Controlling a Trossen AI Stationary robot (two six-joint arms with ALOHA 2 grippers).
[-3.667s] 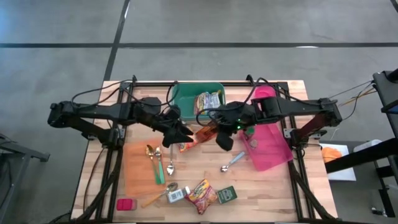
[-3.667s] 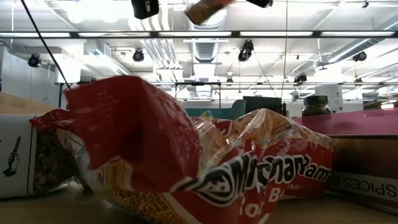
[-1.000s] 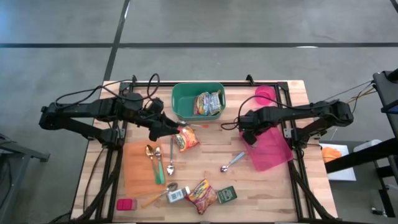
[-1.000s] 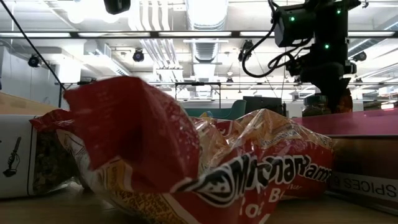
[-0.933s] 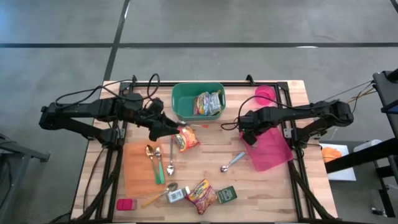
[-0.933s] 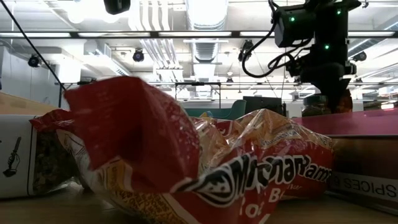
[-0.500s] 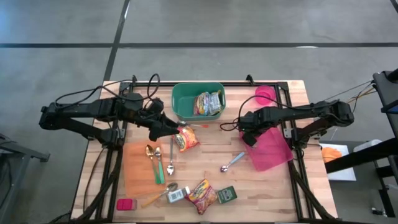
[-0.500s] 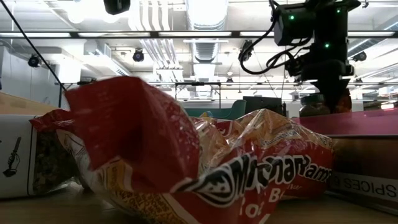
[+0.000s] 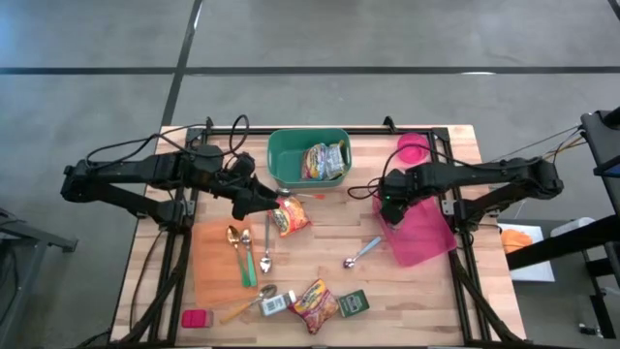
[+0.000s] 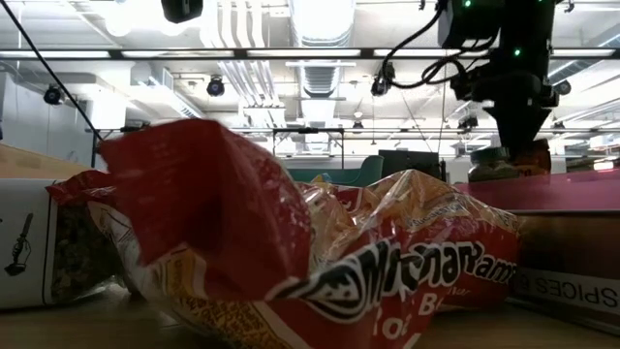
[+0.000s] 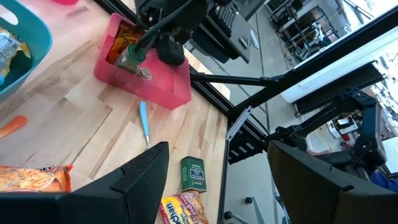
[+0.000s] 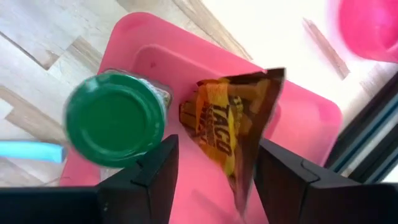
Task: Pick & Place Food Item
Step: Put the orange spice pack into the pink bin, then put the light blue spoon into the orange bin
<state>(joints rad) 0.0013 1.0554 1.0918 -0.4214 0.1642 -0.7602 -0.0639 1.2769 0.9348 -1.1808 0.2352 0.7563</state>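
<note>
Pink bin, at three o'clock on the table, contains the taco packet beside a green-lidded jar. Right gripper hangs above, fingers spread, gripping nothing. Left gripper waits spread near centre. Packet probably light, crinkly, slippery; best pinched by a flat edge.

Green bin mostly behind noodle packet

Around us: an open workshop hall.
We see a grey concrete floor crossed by dark seams, a light wooden desk on a black frame, and overhead long strip lights among exposed ducts.
</note>
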